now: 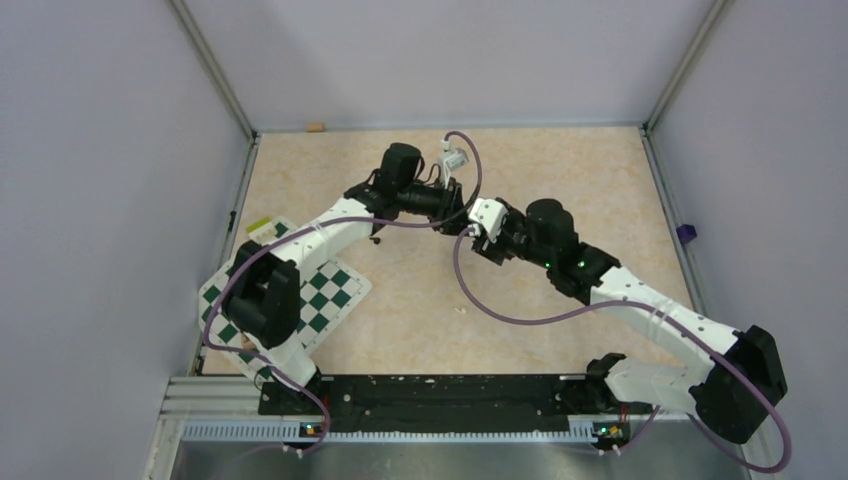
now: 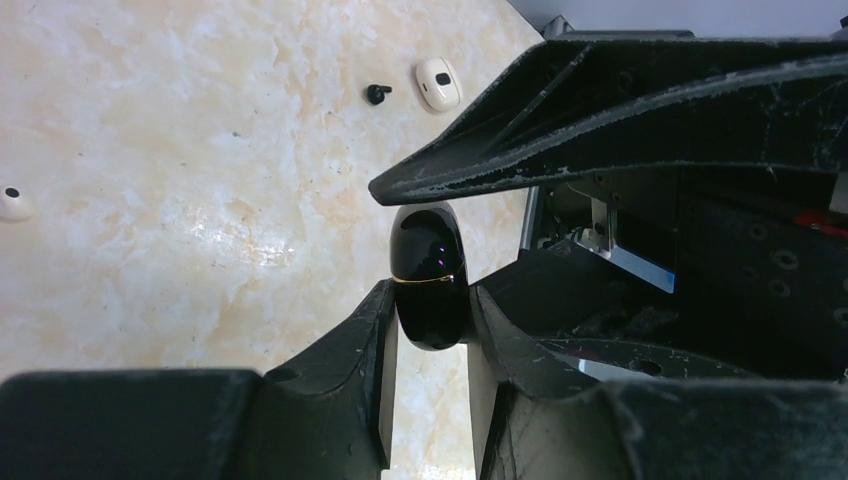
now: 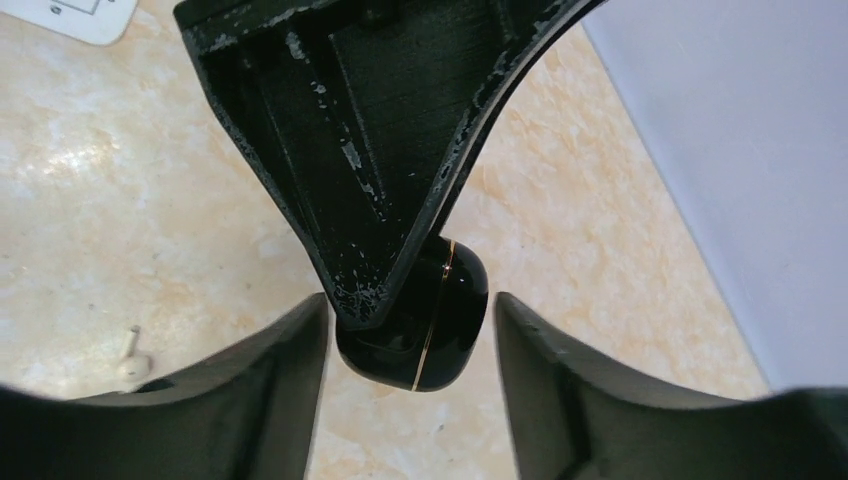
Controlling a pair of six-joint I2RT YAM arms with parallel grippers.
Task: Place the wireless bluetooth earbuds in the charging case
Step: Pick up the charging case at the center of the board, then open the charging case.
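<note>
My left pincer [image 2: 432, 300] is clamped shut on the charging case, one finger flat against each side, holding it up off the tabletop [image 2: 200, 200]. The case is a glossy black egg-ish thing, smooth enough to catch the light, with a thin gold line round its middle.

My right pincer [image 3: 411, 302] comes at it crosswise. Its fingers sit either side of the same case, super close, but I honestly can't tell if they're pressing or just shy of it. In the left wrist view, one right finger's tip meets the case's far end.

Both sets of fingers are matte black plastic, scuffed pale along the edges. The tabletop has a cream marble pattern. Down on it, well away from both pincers, lies a cream-white oval with a dark spot, with a small black bit [image 2: 376, 93] just beside it.
</note>
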